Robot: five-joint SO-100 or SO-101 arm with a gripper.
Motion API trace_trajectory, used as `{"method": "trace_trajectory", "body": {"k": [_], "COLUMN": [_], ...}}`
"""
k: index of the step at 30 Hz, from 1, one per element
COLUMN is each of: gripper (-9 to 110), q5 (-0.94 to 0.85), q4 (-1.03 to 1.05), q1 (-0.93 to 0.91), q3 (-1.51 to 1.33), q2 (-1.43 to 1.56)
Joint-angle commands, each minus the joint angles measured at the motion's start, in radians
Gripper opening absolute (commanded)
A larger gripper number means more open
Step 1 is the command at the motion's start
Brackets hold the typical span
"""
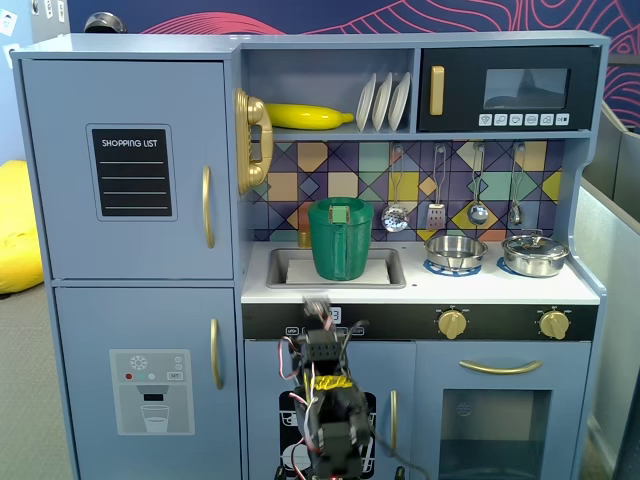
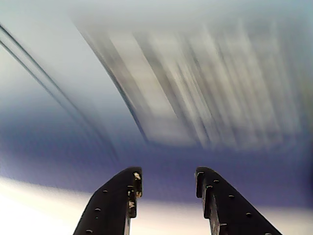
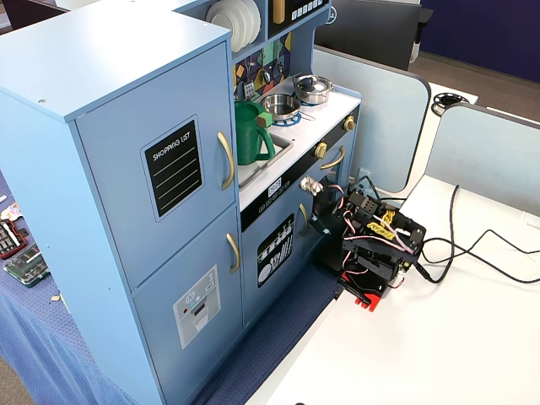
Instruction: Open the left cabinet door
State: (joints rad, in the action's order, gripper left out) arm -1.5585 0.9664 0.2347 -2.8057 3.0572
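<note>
The approach has hardly begun. The door with the shopping list stands shut at the kitchen's upper left, above the dispenser door. The claw is released and empty, folded low, right of that door's handle. Next it must rise, swing left and hook the handle. The sink holds a green pitcher.
</note>
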Motion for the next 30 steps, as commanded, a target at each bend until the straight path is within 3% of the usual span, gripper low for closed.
{"method": "trace_trajectory", "body": {"k": [1, 4, 9, 15, 23, 30], "gripper": [6, 8, 14, 14, 13, 14], "q5": [-0.067, -0.179, -0.21, -0.215, -0.219, -0.261], "q4": [-0.408, -0.581, -0.713, -0.827, -0.861, -0.678], "q1": [0.21, 0.308, 0.414, 0.434, 0.537, 0.647], "q3": [0.27, 0.456, 0.747, 0.945, 1.112, 1.069], "q2": [-0.183, -0.351, -0.588, -0.785, -0.922, -0.781]}}
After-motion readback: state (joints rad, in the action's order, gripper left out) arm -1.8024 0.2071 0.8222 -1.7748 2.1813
